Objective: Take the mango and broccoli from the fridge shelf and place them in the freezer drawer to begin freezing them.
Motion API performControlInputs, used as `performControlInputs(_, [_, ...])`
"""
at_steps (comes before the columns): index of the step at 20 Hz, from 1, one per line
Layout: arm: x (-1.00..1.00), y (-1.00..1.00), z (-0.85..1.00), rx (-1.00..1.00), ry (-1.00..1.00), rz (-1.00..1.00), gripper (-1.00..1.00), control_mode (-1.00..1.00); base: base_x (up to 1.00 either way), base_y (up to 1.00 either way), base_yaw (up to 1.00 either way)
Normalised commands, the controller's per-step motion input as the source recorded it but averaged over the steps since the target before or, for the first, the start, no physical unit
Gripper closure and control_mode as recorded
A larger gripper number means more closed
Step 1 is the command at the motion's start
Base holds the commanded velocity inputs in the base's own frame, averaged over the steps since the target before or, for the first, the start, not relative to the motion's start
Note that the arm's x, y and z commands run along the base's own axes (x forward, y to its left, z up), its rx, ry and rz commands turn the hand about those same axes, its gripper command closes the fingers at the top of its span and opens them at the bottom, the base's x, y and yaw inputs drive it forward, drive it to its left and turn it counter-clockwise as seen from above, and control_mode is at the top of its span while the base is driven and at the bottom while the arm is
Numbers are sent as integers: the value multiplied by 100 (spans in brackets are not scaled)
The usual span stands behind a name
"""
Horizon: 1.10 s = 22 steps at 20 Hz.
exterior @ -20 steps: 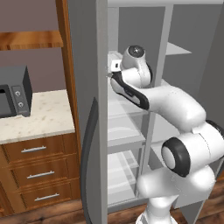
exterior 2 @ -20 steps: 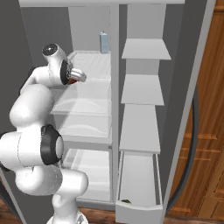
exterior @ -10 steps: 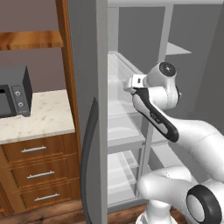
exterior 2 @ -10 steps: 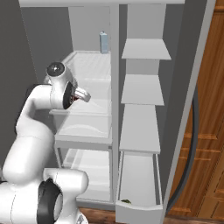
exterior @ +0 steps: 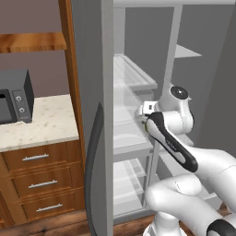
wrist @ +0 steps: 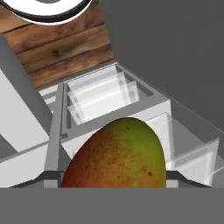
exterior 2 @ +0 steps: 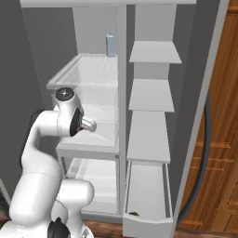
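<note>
The end effector (exterior 2: 92, 125) is closed around the mango (wrist: 117, 155), holding it up in front of the fridge. It keeps the fruit tight so it won't fall on the way down to the freezer drawer (exterior 2: 148, 204), where something small and green already sits.

Fridge shelf (exterior 2: 88, 69): pale, ribbed, one small blue-grey carton (exterior 2: 110, 45) upright at its back. Freezer drawer (exterior 2: 146, 223): pulled out, broccoli (exterior 2: 134, 214) on its bottom at the front.

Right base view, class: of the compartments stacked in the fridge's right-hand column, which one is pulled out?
The bottom one, the freezer drawer. It juts forward past the flat shelves above it, and something small and dark green lies at its front.
</note>
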Motion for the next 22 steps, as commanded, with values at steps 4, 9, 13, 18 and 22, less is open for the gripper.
performControlInputs(4, [-86,-30,-37,10,1,0,100,-100,0,0,0])
performControlInputs(9, [-20,-7,-4,2,0,-1,100,100,-67,-46,-11])
performControlInputs(13, [0,0,0,0,0,0,100,100,-48,-61,-16])
performControlInputs(18, [0,0,0,0,0,0,100,100,-4,-42,-14])
performControlInputs(22, [27,-1,-37,0,16,-3,100,-100,15,-3,-5])
